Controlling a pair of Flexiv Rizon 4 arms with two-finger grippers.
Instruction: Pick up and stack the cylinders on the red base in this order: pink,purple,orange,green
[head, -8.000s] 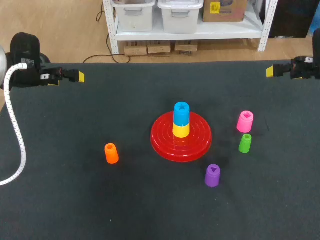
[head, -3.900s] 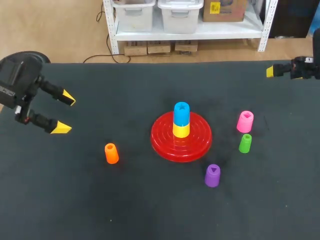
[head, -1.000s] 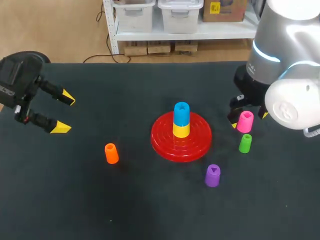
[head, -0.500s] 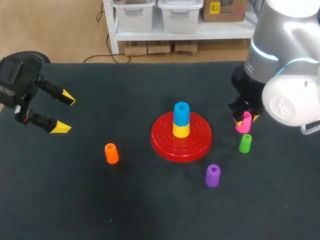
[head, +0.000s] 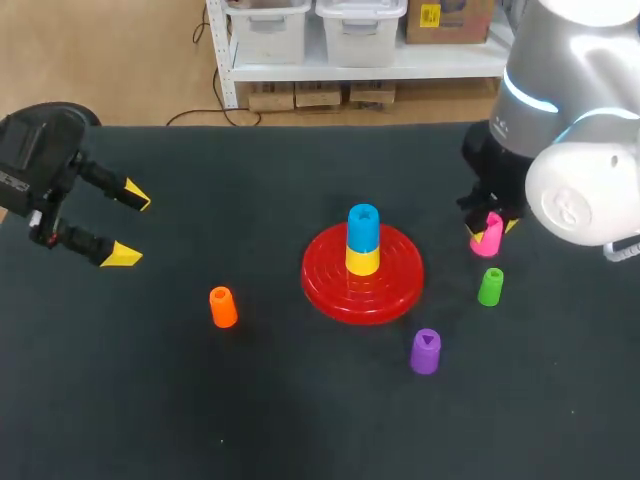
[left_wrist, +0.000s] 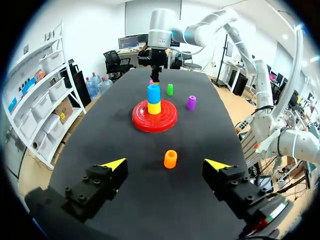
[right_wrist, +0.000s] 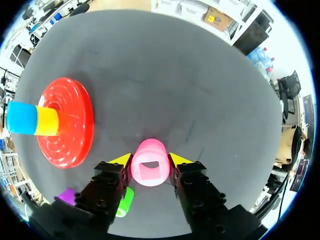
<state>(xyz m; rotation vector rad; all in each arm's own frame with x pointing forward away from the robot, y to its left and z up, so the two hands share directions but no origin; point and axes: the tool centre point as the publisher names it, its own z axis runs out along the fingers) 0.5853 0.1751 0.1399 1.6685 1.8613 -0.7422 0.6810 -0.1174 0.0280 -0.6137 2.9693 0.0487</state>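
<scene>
While your right gripper (right_wrist: 150, 160) grips the pink cylinder (right_wrist: 149, 170) from both sides, the red base (right_wrist: 75, 125) sits beside its fingers, apart. Your left gripper (head: 130, 226) stands spread wide, the orange cylinder (left_wrist: 170, 158) ahead of it.

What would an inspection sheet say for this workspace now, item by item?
surface: dark table cloth, flat.
job's things: red base carries yellow cylinder with blue cylinder on top; pink cylinder in the right gripper; green cylinder, purple cylinder and orange cylinder stand apart on the cloth.
clutter: nothing seen.
grippers: left gripper open, holding nothing; right gripper shut on pink cylinder.
cables: thin black cable on the floor behind the table, by the shelf.
surroundings: nothing seen over the table.
</scene>
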